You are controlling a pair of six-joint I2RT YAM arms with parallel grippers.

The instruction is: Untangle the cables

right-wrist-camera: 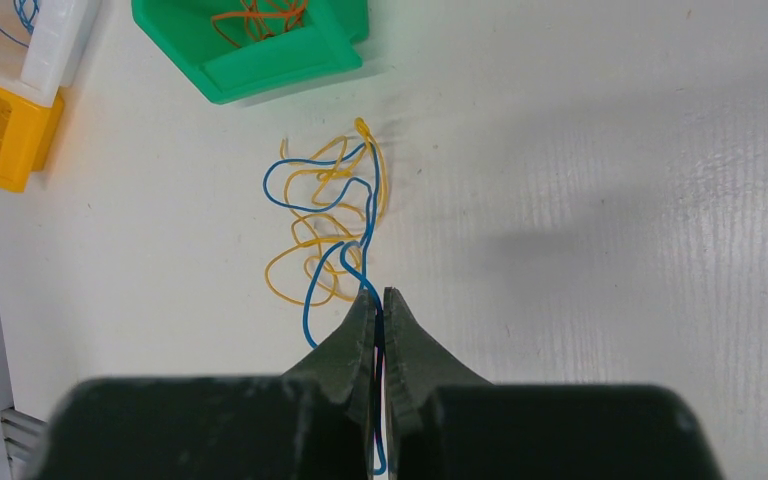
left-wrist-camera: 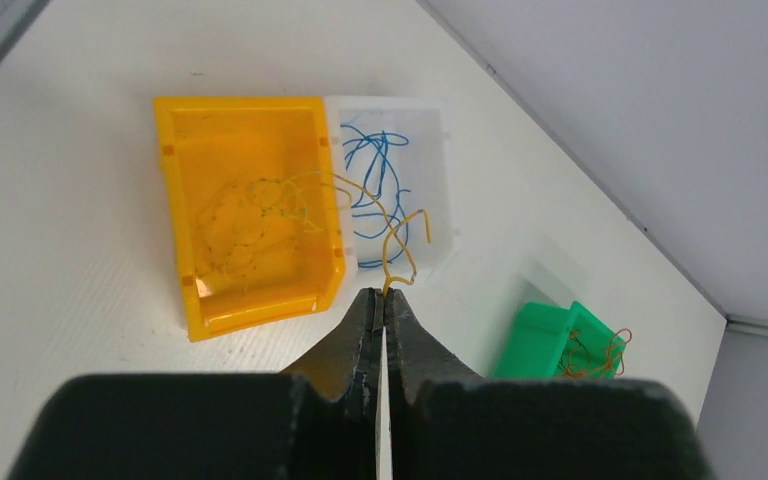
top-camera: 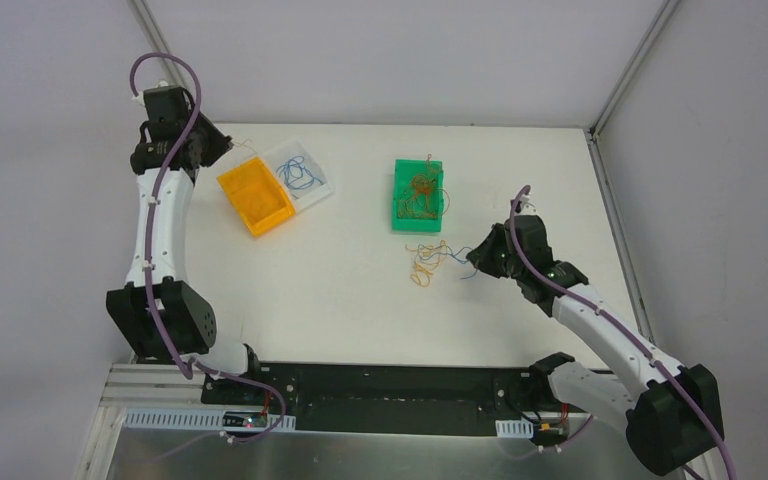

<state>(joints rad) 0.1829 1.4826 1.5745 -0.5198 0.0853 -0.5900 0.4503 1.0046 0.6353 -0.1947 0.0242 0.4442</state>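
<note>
Sorting midway — we are holding two wires at once.
Our left gripper (left-wrist-camera: pixel 384 296) is pinching a yellow wire (left-wrist-camera: pixel 400 246) near the yellow bin (left-wrist-camera: pixel 174 200), so releasing over it seems next. Our right gripper (right-wrist-camera: pixel 381 296) is clamping a blue wire (right-wrist-camera: pixel 306 310) at the near end of the tangle (right-wrist-camera: pixel 325 220), which is lying just short of the green bin (right-wrist-camera: pixel 260 70), its length running away from that gripper — a slow pull back is called for.

Left black two-finger gripper (left-wrist-camera: pixel 384 296): jaws pressed closed, extended far forward. Right black two-finger gripper (right-wrist-camera: pixel 381 294): jaws pressed closed, angled inward.
</note>
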